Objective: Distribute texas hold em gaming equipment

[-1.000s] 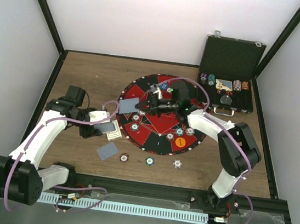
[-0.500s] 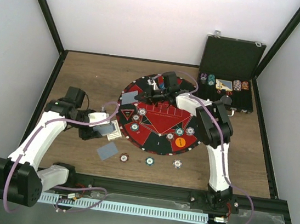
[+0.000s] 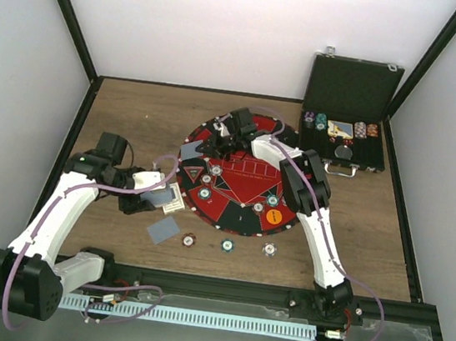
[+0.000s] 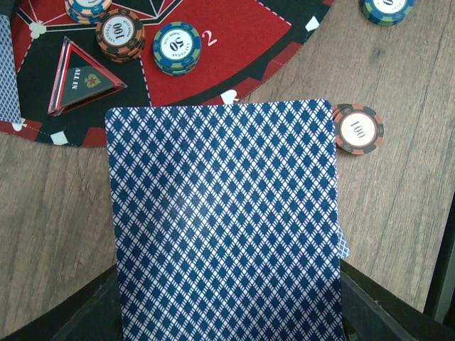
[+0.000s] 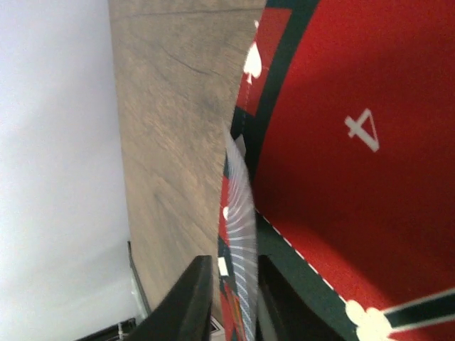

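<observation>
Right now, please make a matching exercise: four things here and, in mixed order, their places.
1. black hinged case
2. orange round button
3. black triangular marker
4. blue diamond-backed playing cards

A. in the left pincer
B. left part of the round red-and-black mat
C. far right corner of the wooden table
D. near right part of the mat

Pairs: 1-C, 2-D, 3-B, 4-A

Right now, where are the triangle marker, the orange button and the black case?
triangle marker (image 4: 84, 77): left wrist view, its black centre.
orange button (image 3: 274, 216): top view, its middle.
black case (image 3: 352, 86): top view, its raised lid.
</observation>
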`<state>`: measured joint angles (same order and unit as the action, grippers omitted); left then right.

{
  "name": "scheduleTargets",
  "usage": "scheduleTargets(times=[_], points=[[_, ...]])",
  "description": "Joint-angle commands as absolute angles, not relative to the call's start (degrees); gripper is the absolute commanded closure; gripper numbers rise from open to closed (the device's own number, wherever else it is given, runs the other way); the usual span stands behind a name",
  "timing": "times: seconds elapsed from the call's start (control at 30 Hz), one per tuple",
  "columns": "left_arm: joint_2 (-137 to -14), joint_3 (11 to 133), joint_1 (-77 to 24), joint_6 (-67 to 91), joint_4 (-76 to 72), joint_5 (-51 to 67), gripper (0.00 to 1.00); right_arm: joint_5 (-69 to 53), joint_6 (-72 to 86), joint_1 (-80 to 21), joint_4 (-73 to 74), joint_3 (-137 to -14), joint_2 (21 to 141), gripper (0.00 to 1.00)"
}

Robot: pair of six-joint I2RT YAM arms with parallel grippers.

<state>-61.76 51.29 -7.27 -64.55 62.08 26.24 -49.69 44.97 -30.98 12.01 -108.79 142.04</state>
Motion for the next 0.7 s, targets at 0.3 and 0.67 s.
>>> scheduleTargets(times=[0.3,0.67], points=[[-60.6,53.8,-7.3,-64.5,63.4,29.5,0.96,-34.5,34.5,-31.8,25.2,-107.1,128.3,0.38],[-60.6,54.1,-7.4,-64.8,63.0,28.9,0.96,-42.7,42.3,-39.1,6.4,-77.0,105.6,0.2]])
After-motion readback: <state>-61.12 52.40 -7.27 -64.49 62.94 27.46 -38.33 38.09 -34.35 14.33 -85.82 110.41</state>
